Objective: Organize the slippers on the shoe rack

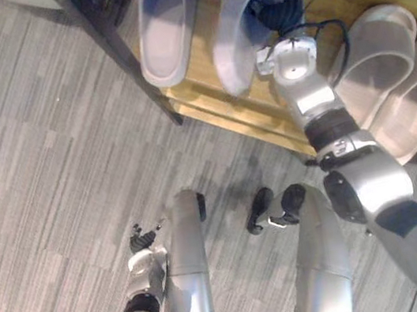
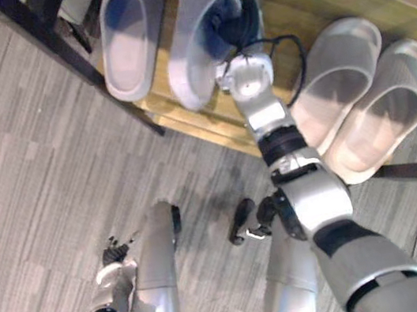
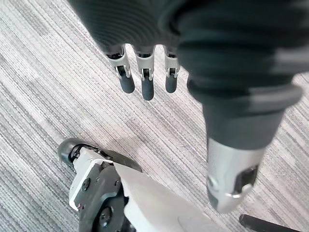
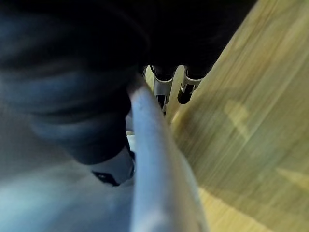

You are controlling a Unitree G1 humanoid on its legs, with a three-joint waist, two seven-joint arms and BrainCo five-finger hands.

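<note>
Eye views: from the head, steeply down, sharing the shoe rack and floor.
Left wrist view: close, along the left hand toward the floor.
Right wrist view: very close on a grey slipper rim, over the shoe rack.

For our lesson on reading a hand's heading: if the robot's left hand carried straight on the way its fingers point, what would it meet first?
Most likely the grey striped floor: the left hand hangs open, its fingers pointing down at it with nothing between. How far off the floor lies is unclear.
</note>
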